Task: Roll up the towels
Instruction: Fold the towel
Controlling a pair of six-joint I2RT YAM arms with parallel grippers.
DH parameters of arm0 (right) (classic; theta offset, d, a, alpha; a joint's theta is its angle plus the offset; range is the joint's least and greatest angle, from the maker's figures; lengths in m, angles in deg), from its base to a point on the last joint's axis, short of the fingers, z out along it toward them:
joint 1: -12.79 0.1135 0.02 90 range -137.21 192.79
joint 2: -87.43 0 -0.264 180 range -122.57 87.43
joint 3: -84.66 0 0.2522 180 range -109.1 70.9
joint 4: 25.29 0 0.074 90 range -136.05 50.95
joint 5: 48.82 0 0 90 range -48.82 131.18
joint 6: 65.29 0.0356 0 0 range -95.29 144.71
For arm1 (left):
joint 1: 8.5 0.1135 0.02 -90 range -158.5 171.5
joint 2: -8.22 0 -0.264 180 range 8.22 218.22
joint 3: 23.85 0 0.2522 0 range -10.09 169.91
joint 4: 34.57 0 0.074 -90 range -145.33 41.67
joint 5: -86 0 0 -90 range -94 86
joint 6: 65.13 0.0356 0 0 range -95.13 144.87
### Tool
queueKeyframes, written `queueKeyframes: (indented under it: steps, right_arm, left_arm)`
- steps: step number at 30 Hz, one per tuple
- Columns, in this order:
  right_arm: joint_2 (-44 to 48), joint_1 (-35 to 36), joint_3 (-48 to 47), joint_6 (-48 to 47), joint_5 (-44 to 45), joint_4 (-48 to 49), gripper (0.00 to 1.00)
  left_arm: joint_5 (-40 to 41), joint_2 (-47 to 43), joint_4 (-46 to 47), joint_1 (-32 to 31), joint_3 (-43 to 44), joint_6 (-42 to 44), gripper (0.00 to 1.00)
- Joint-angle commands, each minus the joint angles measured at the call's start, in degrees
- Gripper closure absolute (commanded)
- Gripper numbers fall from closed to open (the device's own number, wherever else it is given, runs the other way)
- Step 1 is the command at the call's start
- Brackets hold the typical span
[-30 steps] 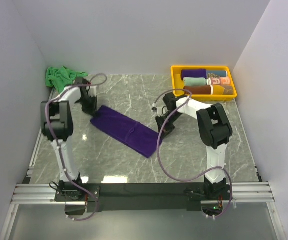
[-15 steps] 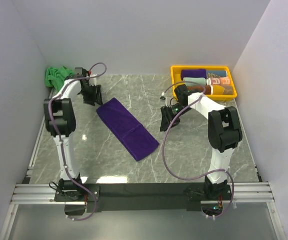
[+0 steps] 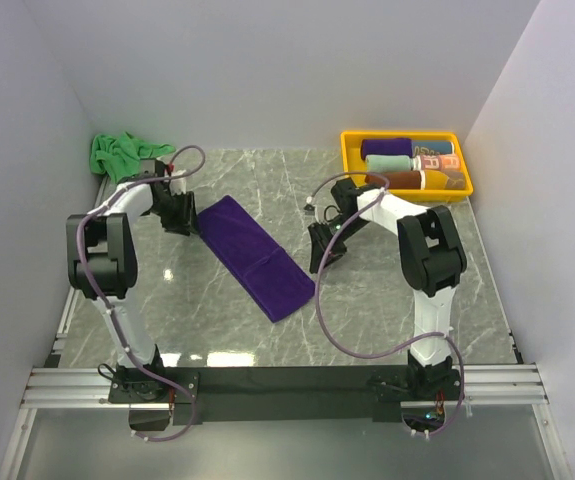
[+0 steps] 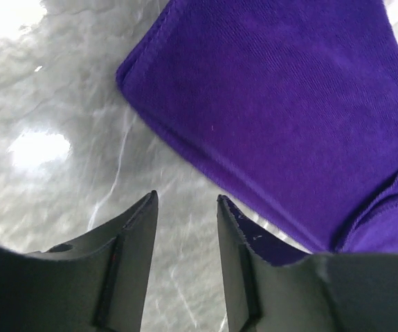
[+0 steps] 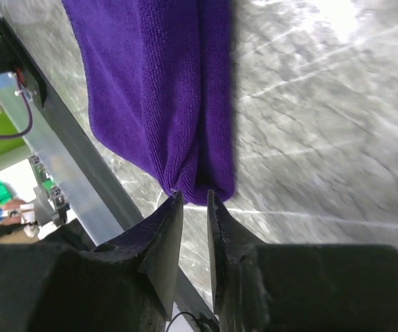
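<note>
The dark purple towel (image 3: pixel 255 257) lies folded flat in a long diagonal strip on the marble table. My left gripper (image 3: pixel 184 213) sits at its far left end, and its jaws are open (image 4: pixel 185 200) over bare marble, with the purple towel (image 4: pixel 288 104) just beyond the right fingertip. At the strip's right side is my right gripper (image 3: pixel 319 250). It is open by a narrow gap (image 5: pixel 194 197), with nothing between its fingers, and the folded edge of the purple towel (image 5: pixel 171 97) lies just past the tips. The green towel (image 3: pixel 117 152) is bunched in the back left corner.
A yellow tray (image 3: pixel 407 134) with several rolled towels stands at the back right. White walls close in the table on the left, back and right. A metal rail (image 3: pixel 287 380) runs along the near edge.
Both grippers have let go of the purple towel and opened. The towel now lies at a steeper diagonal, shifted a little. Both arms lifted off and came back near its ends.
</note>
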Motion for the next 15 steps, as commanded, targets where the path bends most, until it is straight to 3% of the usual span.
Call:
queueKeyframes:
  steps: [1, 7, 15]
  right_arm:
    - [-0.28, 1.06, 0.1, -0.54, -2.6, 1.0, 0.73]
    - [-0.98, 2.47, 4.23, -1.42, -3.92, 1.35, 0.77]
    - [-2.47, 5.72, 7.13, -0.02, -8.31, 3.63, 0.78]
  left_arm:
    - [-4.01, 2.19, 3.94, -0.15, 0.74, -2.02, 0.55]
    - [-6.3, 8.34, 4.02, -0.42, 5.31, -2.1, 0.69]
    - [-8.23, 20.2, 2.97, -1.99, 18.91, -1.49, 0.76]
